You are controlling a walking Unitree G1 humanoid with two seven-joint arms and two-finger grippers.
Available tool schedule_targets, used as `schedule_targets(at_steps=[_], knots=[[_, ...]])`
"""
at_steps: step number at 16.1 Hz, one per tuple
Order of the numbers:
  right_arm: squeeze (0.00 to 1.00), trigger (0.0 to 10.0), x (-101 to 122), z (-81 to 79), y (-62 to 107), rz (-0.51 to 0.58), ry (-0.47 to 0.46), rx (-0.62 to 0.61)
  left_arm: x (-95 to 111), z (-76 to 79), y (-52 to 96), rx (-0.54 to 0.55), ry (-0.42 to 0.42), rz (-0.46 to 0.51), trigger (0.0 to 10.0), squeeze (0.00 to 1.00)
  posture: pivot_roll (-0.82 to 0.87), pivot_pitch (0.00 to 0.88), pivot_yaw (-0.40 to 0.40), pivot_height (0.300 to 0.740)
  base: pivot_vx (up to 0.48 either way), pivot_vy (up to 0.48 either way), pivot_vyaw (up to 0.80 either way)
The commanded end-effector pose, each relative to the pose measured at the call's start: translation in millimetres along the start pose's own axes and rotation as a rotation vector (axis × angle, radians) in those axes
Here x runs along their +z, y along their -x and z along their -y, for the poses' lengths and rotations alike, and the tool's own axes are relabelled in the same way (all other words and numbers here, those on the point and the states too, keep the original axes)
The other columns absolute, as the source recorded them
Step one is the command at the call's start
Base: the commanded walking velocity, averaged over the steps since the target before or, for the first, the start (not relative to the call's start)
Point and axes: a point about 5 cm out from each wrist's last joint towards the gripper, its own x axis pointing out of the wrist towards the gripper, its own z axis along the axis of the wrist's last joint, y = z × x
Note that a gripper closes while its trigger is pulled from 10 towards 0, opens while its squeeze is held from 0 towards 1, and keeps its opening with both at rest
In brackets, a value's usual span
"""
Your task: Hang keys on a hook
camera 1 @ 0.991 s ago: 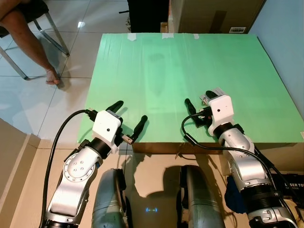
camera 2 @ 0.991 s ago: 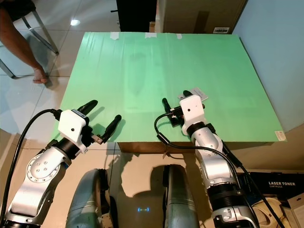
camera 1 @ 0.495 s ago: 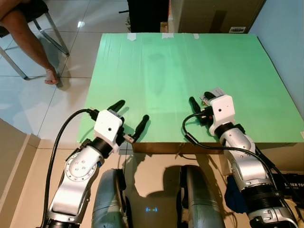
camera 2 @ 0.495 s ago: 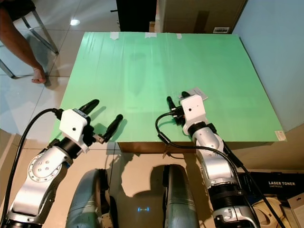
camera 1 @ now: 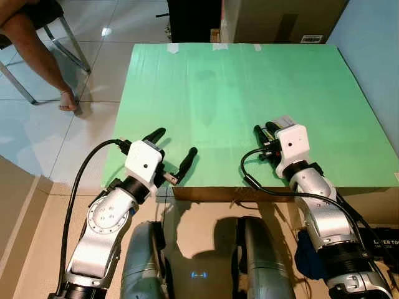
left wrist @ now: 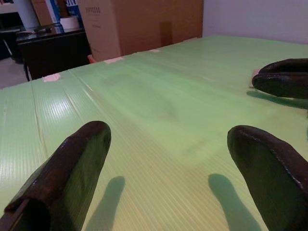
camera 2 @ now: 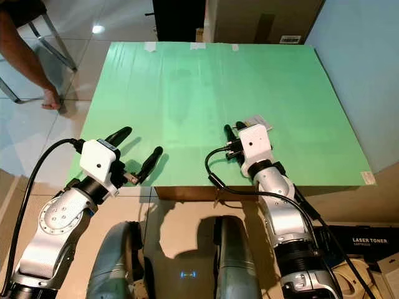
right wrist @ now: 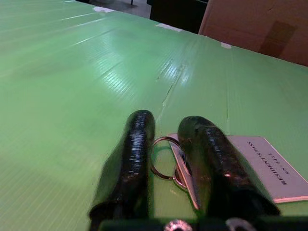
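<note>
The keys (right wrist: 162, 164), a metal ring with a flat key and a white printed tag (right wrist: 268, 166), lie on the green table (camera 1: 249, 75) near its front right. My right gripper (right wrist: 167, 122) rests low on the table with its two black fingers drawn in on either side of the ring and key. From the head views the right gripper (camera 1: 263, 129) covers the keys, and the tag (camera 1: 284, 119) pokes out behind it. My left gripper (camera 1: 172, 147) hovers open over the table's front left edge with nothing between its fingers (left wrist: 82, 154).
A cardboard box (camera 1: 283, 18) and a dark cabinet (camera 1: 194, 18) stand behind the table. A seated person's leg (camera 1: 38, 53) and a chair leg (camera 1: 72, 43) are on the tiled floor at the far left. A blue wall (camera 1: 374, 37) runs along the right.
The right gripper's fingers have narrowed from wide apart to close around the keys, and it has slid slightly right. The left gripper has edged a little forward.
</note>
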Motion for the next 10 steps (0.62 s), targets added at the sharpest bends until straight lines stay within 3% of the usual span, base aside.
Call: schedule_targets(at_steps=[1,10], knots=[[0.00,0.0,-5.6,3.1,5.8,-0.020,0.008,-0.010,-2.9,2.3,0.0,-0.009,0.003,-0.006,10.0,0.00,-0.07,0.208,0.009,0.602,0.000,0.000,0.00],[0.00,0.0,-0.7,5.5,6.7,0.002,0.020,-0.023,-3.2,2.7,-2.0,-0.008,0.007,0.001,10.0,0.00,-0.08,0.207,0.008,0.602,0.000,0.000,0.00]])
